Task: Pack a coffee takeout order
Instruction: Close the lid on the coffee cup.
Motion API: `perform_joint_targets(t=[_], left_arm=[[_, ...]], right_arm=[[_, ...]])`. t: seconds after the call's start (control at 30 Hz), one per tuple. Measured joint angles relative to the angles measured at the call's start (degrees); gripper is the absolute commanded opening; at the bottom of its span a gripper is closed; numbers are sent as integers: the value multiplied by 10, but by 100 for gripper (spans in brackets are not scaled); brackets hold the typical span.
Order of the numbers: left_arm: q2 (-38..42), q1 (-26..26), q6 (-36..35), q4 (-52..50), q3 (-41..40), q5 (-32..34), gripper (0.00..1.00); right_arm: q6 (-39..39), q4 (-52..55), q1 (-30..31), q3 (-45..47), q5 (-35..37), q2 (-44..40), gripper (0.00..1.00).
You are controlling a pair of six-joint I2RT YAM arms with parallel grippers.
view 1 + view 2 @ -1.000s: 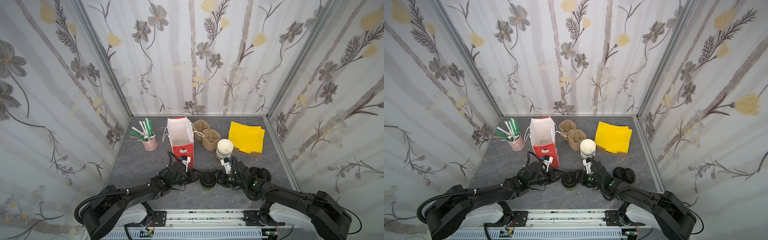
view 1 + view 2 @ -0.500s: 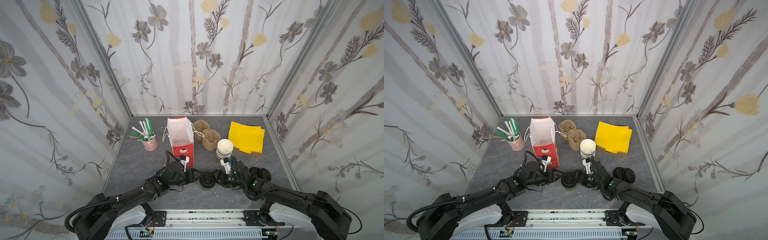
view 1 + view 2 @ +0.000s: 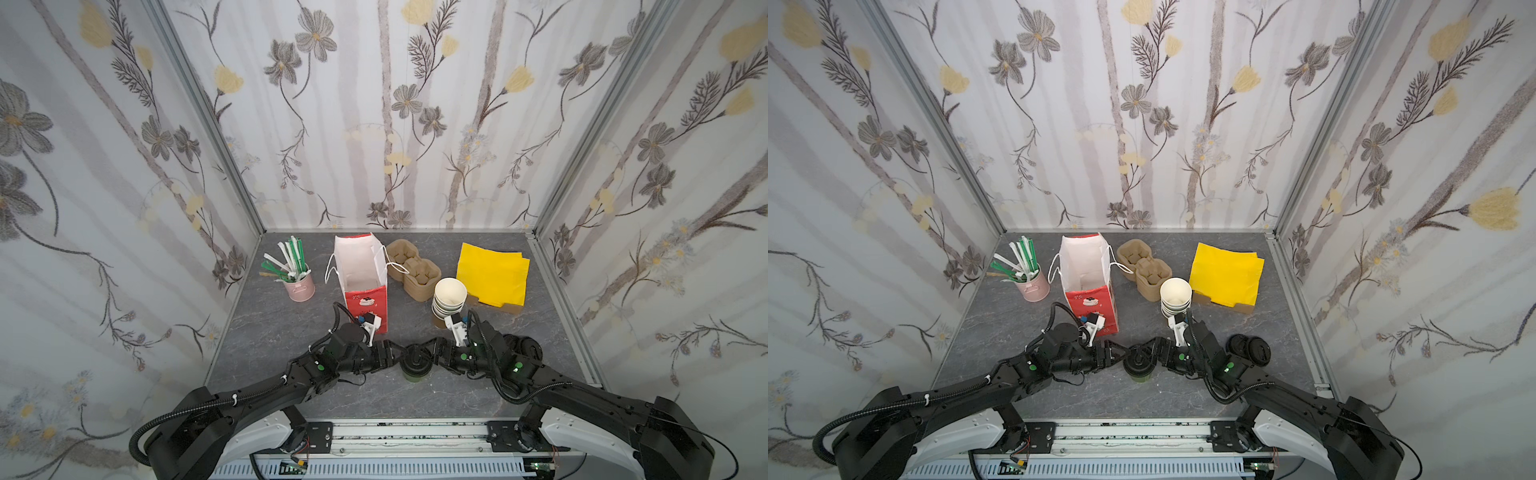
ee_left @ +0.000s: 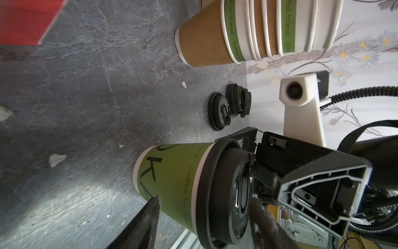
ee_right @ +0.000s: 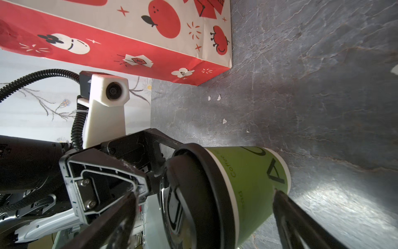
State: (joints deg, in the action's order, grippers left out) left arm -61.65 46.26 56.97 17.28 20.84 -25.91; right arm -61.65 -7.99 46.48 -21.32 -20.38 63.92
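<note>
In both top views one lidded cup stands near the front edge of the counter. It sits between the left claw and the right claw, both released. Behind it are one red bag, one pink pot of several straws, one cardboard carrier, one stack of bare cups and one pile of yellow napkins. Loose lids lie in two heaps.

The left wrist view shows two spread fingers flanking the cup, with one black lid on it.

The right wrist view shows two fingers set wide apart, the cup standing free.
</note>
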Motion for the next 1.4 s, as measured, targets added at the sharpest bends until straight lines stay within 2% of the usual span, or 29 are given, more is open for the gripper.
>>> perform_joint_targets(t=[0.3, 0.47, 0.57, 0.77, 1.4], left_arm=[[65, 0, 15, -8, -36, -8, 71], [41, 0, 13, -10, -22, -15, 73], [23, 0, 3, -8, -9, -22, 71], [-6, 0, -1, -7, -5, -28, 61], [-39, 0, -4, 27, -4, -42, 50]], right_arm=[[-15, 104, -8, 31, 80, -140, 66], [-35, 95, -13, 42, 102, -131, 58], [-39, 76, -14, 42, 96, -106, 53], [-43, 20, -14, 48, 75, -75, 49], [-43, -51, -14, 50, 43, -7, 41]])
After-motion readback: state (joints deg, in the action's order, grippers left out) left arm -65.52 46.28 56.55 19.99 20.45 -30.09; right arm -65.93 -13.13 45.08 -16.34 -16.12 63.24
